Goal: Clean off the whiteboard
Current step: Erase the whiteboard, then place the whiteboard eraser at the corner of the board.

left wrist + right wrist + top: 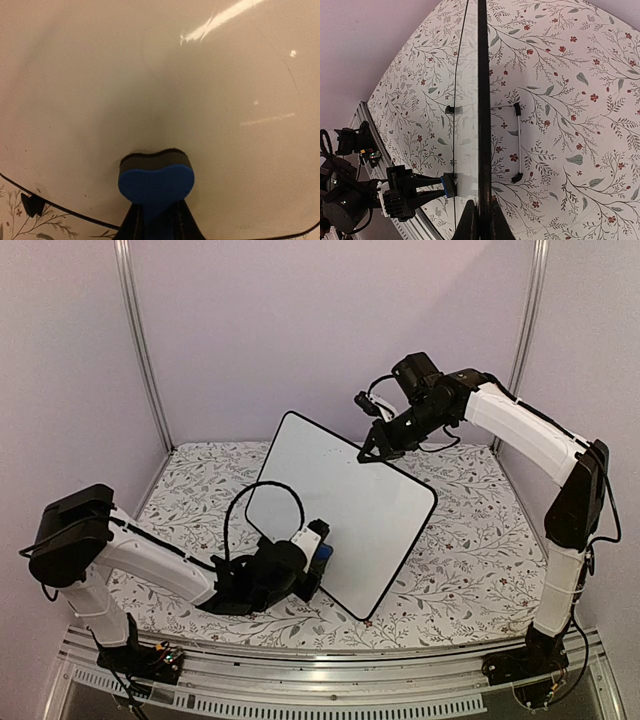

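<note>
left claw [318,560] holds blue eraser [156,182] against the whiteboard [350,495], floral cloth [470,570] beneath.

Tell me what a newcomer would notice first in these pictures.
The large whiteboard, standing on edge in the middle of the floral table, catches the eye first. The right end effector pinches its top edge from above. Low on the board's face, the left end effector presses a blue eraser, dark felt side first, against the white surface.
</note>
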### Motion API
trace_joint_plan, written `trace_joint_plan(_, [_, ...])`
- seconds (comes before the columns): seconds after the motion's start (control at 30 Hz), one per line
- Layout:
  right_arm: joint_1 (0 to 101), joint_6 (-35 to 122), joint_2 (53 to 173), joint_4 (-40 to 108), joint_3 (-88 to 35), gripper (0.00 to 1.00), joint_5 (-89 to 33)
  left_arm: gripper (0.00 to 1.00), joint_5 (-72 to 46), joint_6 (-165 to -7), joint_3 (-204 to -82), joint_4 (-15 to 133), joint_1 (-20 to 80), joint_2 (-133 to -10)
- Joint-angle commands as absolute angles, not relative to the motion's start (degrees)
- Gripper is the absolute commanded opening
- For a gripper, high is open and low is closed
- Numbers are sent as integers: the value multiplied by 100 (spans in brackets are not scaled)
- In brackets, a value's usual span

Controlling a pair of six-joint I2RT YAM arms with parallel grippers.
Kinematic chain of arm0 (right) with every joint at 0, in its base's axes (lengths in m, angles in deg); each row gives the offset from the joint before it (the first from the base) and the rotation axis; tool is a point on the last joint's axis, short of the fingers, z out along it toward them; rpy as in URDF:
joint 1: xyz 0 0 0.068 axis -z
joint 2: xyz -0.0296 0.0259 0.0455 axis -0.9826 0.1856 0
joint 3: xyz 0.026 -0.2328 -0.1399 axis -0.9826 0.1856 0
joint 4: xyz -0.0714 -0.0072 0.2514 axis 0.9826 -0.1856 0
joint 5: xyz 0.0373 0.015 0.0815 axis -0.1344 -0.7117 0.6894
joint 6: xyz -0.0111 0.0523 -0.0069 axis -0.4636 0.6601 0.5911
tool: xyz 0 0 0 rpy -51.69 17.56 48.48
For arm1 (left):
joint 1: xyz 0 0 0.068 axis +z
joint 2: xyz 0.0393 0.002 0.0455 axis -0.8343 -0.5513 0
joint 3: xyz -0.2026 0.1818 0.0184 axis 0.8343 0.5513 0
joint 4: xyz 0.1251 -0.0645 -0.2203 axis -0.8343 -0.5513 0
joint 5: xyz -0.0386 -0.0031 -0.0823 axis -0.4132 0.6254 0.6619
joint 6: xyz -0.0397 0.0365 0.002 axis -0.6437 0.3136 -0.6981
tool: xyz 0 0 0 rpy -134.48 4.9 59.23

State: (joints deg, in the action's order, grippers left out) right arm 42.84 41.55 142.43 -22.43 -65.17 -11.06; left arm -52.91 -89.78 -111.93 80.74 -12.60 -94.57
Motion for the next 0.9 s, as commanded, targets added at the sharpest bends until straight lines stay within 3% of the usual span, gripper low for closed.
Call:
trace_joint_plan(0.0, [3975,3809,14393,-2425,-6468,0,-1202,4,-4294,-8811,-11505,8218,-1475,-9806])
trace_joint_plan(0.37, [3975,3813,14363,-2421,-6468,0,-1211,4,-4354,-8764,-11546,8246,-1583,-9400])
trace_joint_plan(0.67, [3975,3833,14336,-2421,-6519,1,-1291,2,-5343,-9171,-11185,8027,-1323,-8042])
trace_joint_plan(0.77, [3975,3842,14353,-2434,-6578,8,-1286,2,-5883,-9333,-10980,7879,-1159,-7459])
trace_joint_plan(0.87, [3975,3842,14355,-2437,-6619,24,-1263,3,-6345,-9563,-10826,7509,-962,-6876])
